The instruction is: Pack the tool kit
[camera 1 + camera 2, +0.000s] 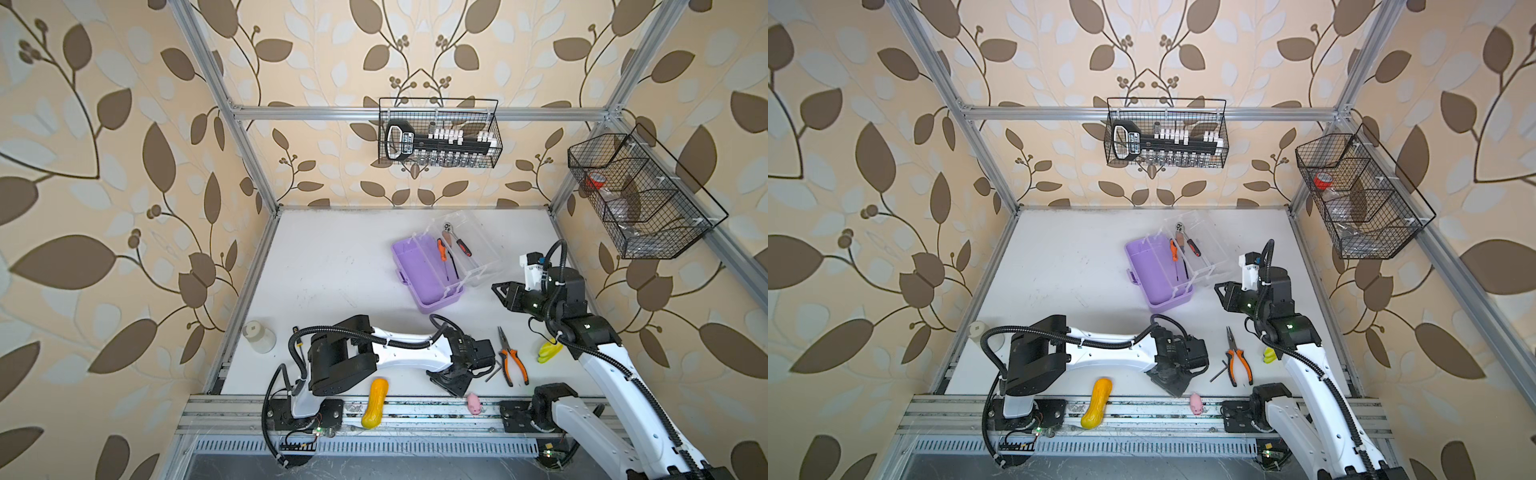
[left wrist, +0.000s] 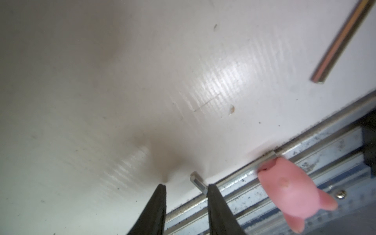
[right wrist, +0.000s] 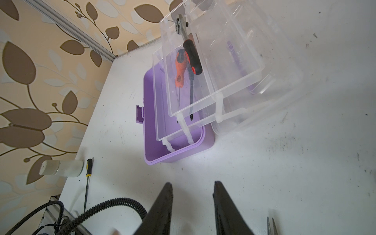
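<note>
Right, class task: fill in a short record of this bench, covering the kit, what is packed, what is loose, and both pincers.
tool kit: open, lid laid back, clear tray raised
in tray: ratchet, orange screwdriver
loose on table: pliers, hex key
left pincer: open, low by front rail, near pink pig
right pincer: open, empty, facing kit

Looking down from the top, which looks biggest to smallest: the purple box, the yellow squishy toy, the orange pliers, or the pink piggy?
1. Lilac plastic tool box: largest.
2. Orange-handled pliers and yellow peanut-shaped toy: about alike; pliers longer, toy fatter.
3. Small pink pig toy: smallest.
</note>
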`<state>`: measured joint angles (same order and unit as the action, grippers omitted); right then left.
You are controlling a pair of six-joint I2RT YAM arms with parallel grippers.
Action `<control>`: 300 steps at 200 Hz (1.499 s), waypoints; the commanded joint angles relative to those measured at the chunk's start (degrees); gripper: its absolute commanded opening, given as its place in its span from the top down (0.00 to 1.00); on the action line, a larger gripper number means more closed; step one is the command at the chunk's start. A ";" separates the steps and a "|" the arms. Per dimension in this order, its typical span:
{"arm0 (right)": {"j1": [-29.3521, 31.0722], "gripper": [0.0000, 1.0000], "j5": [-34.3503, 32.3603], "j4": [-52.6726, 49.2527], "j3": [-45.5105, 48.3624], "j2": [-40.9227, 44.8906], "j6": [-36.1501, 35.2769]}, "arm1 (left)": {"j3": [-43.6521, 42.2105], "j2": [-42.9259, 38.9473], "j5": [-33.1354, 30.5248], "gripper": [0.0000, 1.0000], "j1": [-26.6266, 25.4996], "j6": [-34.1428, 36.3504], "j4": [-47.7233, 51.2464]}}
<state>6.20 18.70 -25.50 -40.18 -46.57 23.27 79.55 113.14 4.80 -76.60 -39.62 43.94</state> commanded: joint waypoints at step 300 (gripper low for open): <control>-0.31 0.65 2.00 -0.03 0.84 -0.09 -2.16 | -7.62 1.05 2.50 1.00 18.48 -3.96 -6.27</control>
<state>6.17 19.16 -25.26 -40.07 -46.61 22.72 76.73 113.73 13.15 -61.04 -44.49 34.26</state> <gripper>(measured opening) 0.360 0.046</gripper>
